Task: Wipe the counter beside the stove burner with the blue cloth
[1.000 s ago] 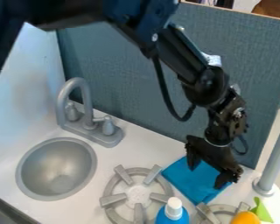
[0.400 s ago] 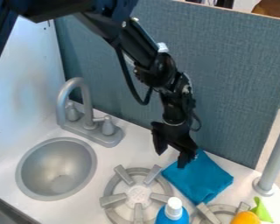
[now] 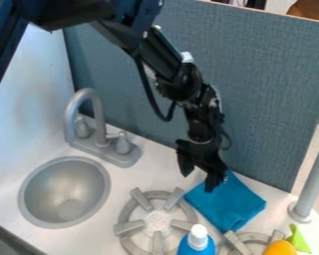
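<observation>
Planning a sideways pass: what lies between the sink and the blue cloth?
In the camera view, the gray burner lies between the sink and the blue cloth, with white counter separating it from the sink.

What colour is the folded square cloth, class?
The folded square cloth is plain turquoise-blue, seen best in the camera view.

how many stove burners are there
2. One burner sits between the sink and the blue cloth; a second burner, cut off by the bottom edge, is right of the white-capped bottle.

Fingers nearer sink than at first
</observation>
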Available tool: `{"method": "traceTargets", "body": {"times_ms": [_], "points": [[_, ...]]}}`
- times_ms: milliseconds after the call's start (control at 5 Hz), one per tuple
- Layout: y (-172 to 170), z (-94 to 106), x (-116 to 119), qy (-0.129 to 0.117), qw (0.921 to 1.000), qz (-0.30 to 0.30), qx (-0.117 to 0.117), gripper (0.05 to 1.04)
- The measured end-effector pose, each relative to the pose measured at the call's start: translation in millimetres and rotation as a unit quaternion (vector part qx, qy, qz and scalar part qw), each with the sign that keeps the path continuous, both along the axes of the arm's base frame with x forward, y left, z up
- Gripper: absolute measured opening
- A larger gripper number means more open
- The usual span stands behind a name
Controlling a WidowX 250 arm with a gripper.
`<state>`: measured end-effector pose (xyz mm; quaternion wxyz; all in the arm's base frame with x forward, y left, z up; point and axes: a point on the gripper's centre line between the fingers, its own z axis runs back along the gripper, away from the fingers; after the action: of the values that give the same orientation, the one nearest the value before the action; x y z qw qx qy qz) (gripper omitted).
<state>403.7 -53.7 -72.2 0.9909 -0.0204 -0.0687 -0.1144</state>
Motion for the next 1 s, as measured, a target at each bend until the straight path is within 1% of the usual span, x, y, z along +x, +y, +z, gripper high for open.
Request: {"method": "traceTargets", "body": {"times_ms": [200, 400, 600, 800, 1000], "points": [[-5.5, 0.1, -2.2, 0.006, 1.0, 0.002, -0.001, 1.003], [-29.2, 4.4, -1.9, 0.007, 0.9998, -0.02, 0.0, 1.003], [-42.1, -6.1, -3.8, 0.016, 0.9993, -0.032, 0.006, 1.003], [-50.0, -10.4, 0.0, 0.01, 0.9993, -0.033, 0.014, 1.003], [-55.6, -30.3, -0.5, 0.017, 0.999, -0.032, 0.028, 1.003]]}}
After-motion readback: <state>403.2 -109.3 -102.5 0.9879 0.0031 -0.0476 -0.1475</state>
